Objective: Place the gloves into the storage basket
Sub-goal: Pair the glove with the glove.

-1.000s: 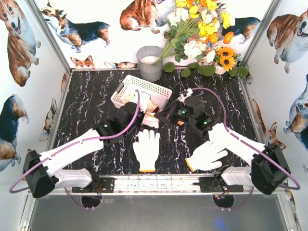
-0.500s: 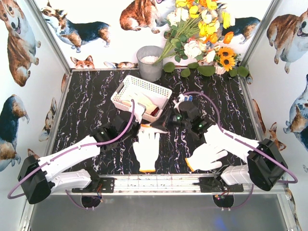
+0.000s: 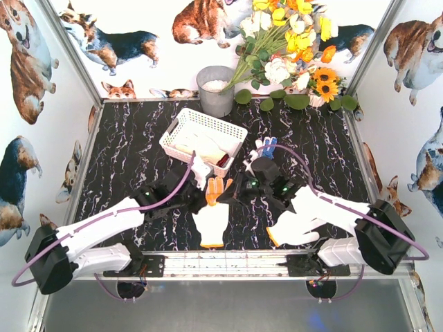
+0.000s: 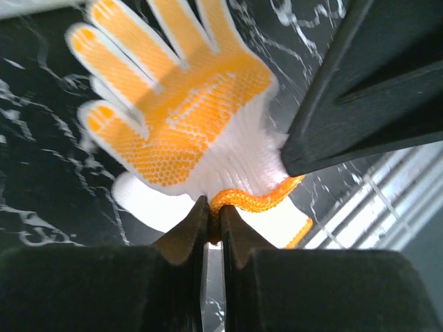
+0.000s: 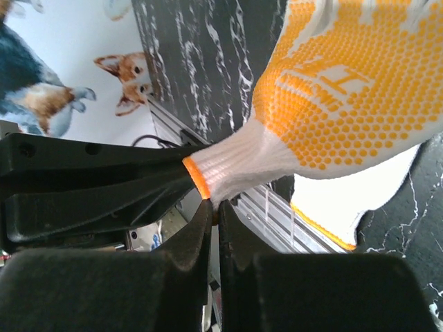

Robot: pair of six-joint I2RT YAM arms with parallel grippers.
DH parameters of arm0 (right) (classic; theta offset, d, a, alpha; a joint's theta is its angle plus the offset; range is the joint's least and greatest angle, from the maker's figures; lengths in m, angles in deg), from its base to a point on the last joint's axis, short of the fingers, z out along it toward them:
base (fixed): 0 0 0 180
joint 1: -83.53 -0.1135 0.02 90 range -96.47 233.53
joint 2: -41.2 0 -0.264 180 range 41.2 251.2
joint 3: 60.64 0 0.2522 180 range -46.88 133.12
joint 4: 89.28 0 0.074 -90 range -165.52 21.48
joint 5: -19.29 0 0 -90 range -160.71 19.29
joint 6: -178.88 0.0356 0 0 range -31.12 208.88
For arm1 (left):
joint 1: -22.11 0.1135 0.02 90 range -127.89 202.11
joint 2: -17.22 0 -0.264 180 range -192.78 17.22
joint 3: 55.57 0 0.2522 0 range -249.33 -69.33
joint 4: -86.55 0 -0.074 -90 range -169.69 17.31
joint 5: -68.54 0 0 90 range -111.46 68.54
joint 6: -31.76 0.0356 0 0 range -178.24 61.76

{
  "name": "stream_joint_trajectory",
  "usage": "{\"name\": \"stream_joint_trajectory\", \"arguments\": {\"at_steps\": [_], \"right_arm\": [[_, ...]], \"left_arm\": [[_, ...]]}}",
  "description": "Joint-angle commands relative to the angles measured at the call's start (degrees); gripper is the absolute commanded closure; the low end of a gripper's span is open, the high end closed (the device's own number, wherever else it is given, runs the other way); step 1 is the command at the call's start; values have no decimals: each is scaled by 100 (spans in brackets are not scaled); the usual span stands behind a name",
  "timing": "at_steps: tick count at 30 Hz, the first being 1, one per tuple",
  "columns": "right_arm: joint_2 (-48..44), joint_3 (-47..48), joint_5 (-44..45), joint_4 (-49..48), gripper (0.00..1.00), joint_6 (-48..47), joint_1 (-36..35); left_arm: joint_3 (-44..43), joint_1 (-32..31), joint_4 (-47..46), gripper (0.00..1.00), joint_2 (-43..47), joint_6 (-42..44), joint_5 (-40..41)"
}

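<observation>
The left gripper (image 4: 213, 220) and right gripper (image 5: 213, 209) are each pinching the orange cuff of 1 dotted glove (image 3: 216, 187) just before the basket (image 3: 173, 128), likely to lay it on the white glove below; 2 white gloves (image 3: 211, 220) are waiting nearby.

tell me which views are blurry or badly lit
left wrist: orange-dotted glove blurred toward its tips, left gripper nearly black; right wrist: glove dots crisp, right gripper a dark silhouette; top external: sharp and evenly lit across the table.
</observation>
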Motion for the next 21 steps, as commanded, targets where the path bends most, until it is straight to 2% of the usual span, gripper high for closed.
{"name": "stream_joint_trajectory", "arguments": {"at_steps": [1, 10, 13, 15, 17, 21], "right_arm": [[322, -141, -159, -69, 100, -158, -255], [436, -665, 121, -393, 100, 129, -624], [325, -850, 258, -440, 100, 163, -634], [343, -899, 317, -398, 100, 73, -634], [427, -878, 320, -322, 95, -35, -627], [345, -821, 328, -305, 73, -198, -627]], "left_arm": [[160, 35, 197, 100, -340, -205, -1240], [444, 20, -35, 100, -618, -599, -1744], [725, -13, -507, 98, -734, -917, -2070], [937, -26, -906, 91, -745, -1176, -2174], [1059, -24, -1129, 78, -682, -1337, -2125], [1050, -26, -1075, 49, -205, -1435, -1716]]}}
